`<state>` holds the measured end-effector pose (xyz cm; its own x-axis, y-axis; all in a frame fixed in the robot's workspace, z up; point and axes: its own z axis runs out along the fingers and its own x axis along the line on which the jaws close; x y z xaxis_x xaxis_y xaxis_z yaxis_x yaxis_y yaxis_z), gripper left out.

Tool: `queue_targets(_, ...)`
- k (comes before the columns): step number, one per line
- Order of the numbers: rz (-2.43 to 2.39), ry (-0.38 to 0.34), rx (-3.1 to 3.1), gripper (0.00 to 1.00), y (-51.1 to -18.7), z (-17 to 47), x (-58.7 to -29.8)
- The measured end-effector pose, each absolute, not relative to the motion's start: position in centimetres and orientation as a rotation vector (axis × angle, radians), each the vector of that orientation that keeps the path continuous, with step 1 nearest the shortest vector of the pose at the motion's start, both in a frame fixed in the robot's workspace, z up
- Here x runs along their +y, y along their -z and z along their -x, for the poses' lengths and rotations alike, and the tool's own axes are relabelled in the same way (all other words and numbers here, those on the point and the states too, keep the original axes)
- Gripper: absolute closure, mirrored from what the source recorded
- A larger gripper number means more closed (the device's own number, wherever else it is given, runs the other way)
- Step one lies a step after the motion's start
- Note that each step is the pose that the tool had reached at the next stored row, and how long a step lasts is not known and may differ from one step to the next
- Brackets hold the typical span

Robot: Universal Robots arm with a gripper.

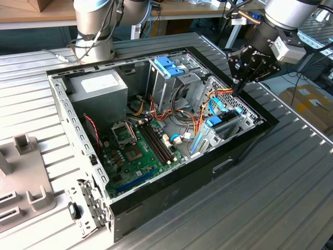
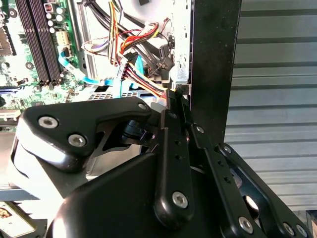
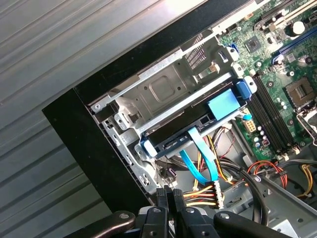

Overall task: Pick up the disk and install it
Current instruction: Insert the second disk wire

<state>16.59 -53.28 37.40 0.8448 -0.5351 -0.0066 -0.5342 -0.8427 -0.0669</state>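
1. The disk [image 3: 198, 116] sits in a drive bay at the front corner of the open computer case [image 1: 244, 140], already slid in between metal bay walls. In the first wrist view its dark edge shows with a light-blue frame tab at each end and a blue label patch on its face. In the exterior view it appears as the blue-edged unit [image 1: 221, 124] near the case's corner on the exterior view's right.
2. A flat blue data cable [image 3: 200, 156] runs from beside the disk toward a bundle of yellow, red and black power wires [image 3: 205, 191].
3. The gripper [image 1: 235, 91] hangs just above the case rim, over the drive bay area and apart from the disk. In both wrist views its black fingers [image 3: 168, 203] are closed on the wire bundle beside the case's black wall.
4. The metal cage with a blue plastic top [image 1: 169, 67] stands upright further inside the case, on the exterior view's left of the disk.
5. The green motherboard [image 1: 138, 151] covers the case floor, with the grey power supply box [image 1: 99, 86] at the far corner.
6. The case rests on a ribbed metal table [image 1: 270, 198]; the robot arm's base [image 1: 93, 31] stands behind it.
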Motion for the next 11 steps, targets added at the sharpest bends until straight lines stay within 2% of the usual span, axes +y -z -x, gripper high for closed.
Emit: queue_targets(11,2.894,0.026,1.042,0.84,-37.41,-16.59,-53.29)
